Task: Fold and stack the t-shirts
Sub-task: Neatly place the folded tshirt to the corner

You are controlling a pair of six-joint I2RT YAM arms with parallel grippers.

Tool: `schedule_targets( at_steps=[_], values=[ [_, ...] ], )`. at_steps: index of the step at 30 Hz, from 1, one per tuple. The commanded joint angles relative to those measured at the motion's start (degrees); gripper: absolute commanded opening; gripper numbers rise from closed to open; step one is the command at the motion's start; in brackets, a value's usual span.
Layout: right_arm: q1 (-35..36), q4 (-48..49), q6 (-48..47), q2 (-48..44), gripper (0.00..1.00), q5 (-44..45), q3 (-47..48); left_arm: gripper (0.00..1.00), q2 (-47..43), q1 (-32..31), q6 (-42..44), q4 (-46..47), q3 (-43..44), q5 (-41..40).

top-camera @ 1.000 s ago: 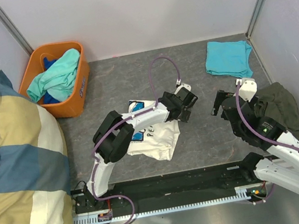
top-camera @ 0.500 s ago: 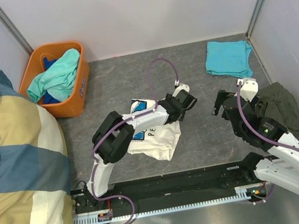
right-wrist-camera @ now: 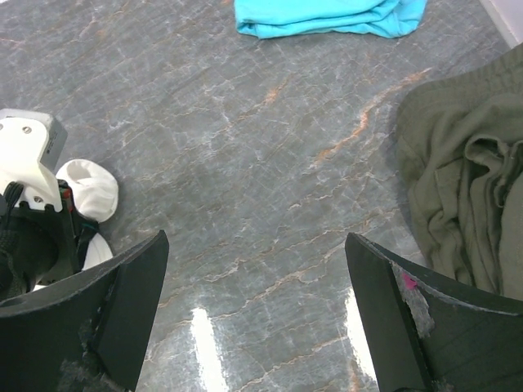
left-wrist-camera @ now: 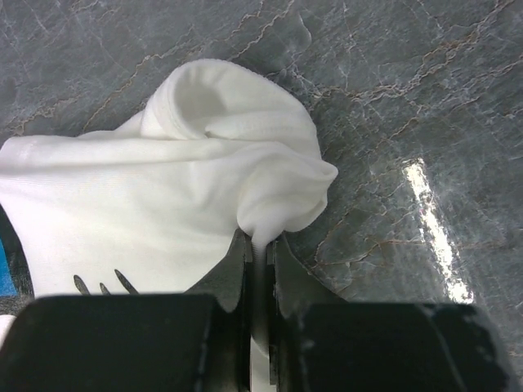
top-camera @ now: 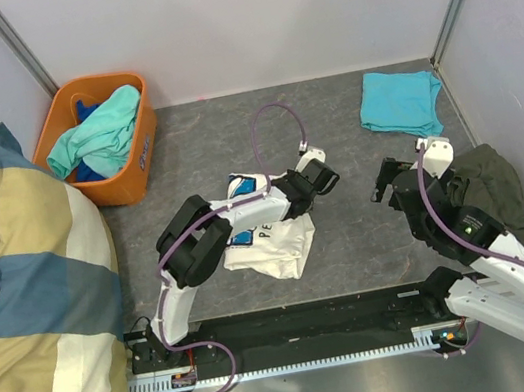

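Right wrist camera. The right gripper point(right-wrist-camera: 255, 245) stands wide open over the table point(right-wrist-camera: 245, 147). Its two dark fingers point(right-wrist-camera: 122, 318) frame the lower corners with only bare grey marbled surface between them. We note pink specks and scuffing on the right-hand finger.

A turquoise t-shirt point(right-wrist-camera: 327, 16) lies folded flat at the top edge, partly cut off by the frame. An olive-green garment point(right-wrist-camera: 466, 188) lies crumpled along the right edge.

At the left edge we see the left gripper point(right-wrist-camera: 37, 237), white housing over black parts. A rounded bunch of the cream-white t-shirt point(right-wrist-camera: 88, 192) sits against it. We cannot tell its grip from here.

Two glare patches show on the near table.
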Motion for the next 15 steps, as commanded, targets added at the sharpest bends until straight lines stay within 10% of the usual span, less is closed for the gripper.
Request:
schedule_targets(
  at_steps=[1,15],
  values=[
    [-0.1,2.7,0.0,-2.2,0.98,-3.3,-1.4,0.02,0.1,1.9,-0.4,-7.2,-4.4,6.8],
    [-0.1,18.6,4.3,-5.7,0.98,-26.4,-14.8,0.02,-13.6,5.9,1.4,-5.9,-2.3,14.6]
  ],
)
